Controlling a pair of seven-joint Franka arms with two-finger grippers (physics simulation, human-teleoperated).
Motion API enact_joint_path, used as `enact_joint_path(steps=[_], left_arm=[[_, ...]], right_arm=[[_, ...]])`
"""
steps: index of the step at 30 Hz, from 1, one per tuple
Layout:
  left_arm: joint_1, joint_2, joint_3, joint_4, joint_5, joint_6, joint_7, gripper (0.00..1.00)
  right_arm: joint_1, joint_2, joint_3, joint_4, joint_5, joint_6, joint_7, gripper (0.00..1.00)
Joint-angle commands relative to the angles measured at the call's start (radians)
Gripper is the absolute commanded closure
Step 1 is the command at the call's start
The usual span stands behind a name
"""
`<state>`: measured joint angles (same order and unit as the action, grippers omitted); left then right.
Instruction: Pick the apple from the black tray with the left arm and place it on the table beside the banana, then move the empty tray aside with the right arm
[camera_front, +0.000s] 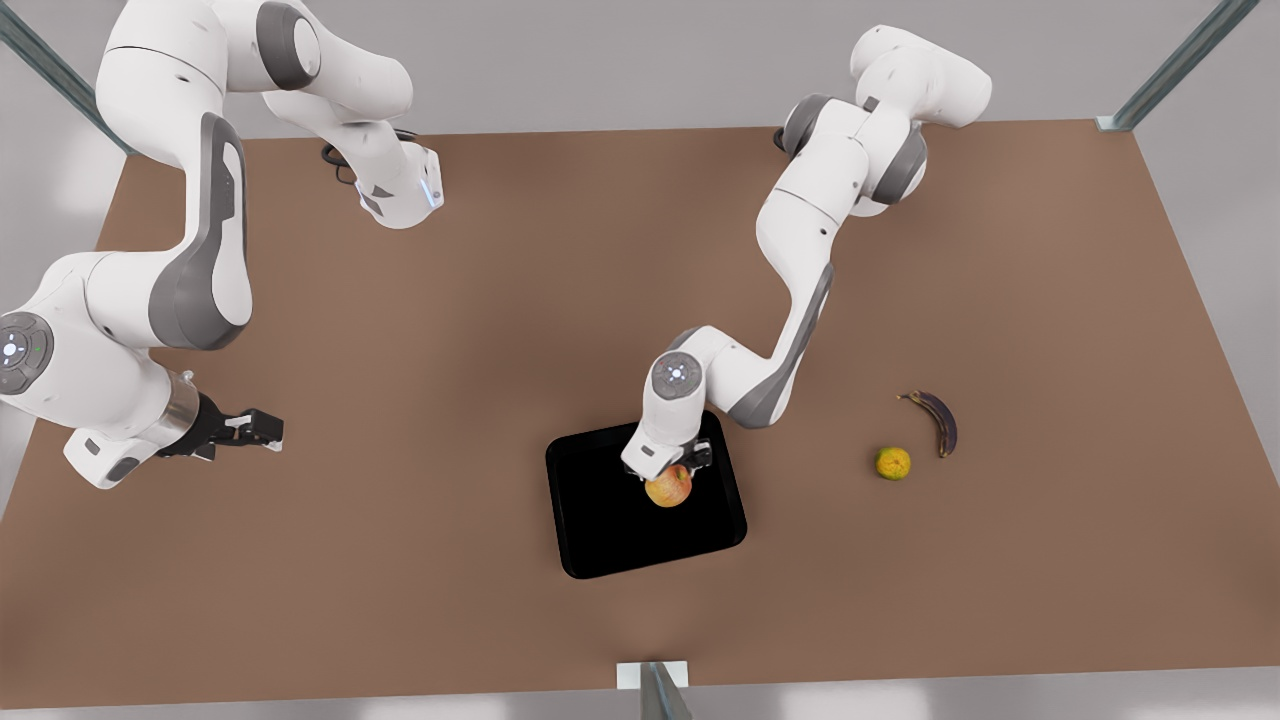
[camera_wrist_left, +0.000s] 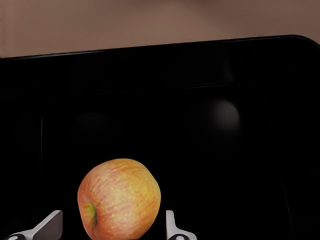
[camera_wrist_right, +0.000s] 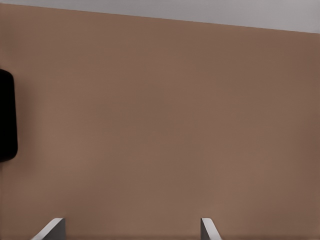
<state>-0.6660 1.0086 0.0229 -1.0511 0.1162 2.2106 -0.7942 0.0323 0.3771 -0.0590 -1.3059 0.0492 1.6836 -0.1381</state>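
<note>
Front view, centre frame: my left gripper (camera_front: 668, 468) hangs spread over the apple (camera_front: 669, 487) on the black tray (camera_front: 600, 540), fruit between my fingers; my right gripper (camera_front: 262, 430), splayed, waits at left.

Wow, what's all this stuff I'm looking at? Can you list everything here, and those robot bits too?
table: one, plain brown, under everything.
black tray: one, glossy black, near the table's middle.
apple: one, yellow with orange-red blush, on the tray.
citrus fruit: one, bumpy yellow-green, on the table toward the front view's right.
banana: one, dark purplish-brown, just beyond the citrus fruit, apart from it.
frame posts: grey metal, at the table's edges.
left gripper: black, down over the apple, fingers open either side of it with gaps.
right gripper: black, waiting at the front view's left above bare table, fingers open.
</note>
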Motion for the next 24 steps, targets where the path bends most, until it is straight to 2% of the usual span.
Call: enact_joint_path(steps=[1, 24], left_arm=[[0.002, 0.007, 0.002, 0.002, 0.008, -0.003, -0.062, 0.0], [0.006, 0.077, 0.008, 0.011, 0.006, 0.13, -0.094, 0.0]], right_arm=[[0.0, -0.001, 0.001, 0.001, 0.0, -0.001, -0.005, 0.0], [0.0, -0.001, 0.001, 0.001, 0.0, -0.001, -0.006, 0.0]])
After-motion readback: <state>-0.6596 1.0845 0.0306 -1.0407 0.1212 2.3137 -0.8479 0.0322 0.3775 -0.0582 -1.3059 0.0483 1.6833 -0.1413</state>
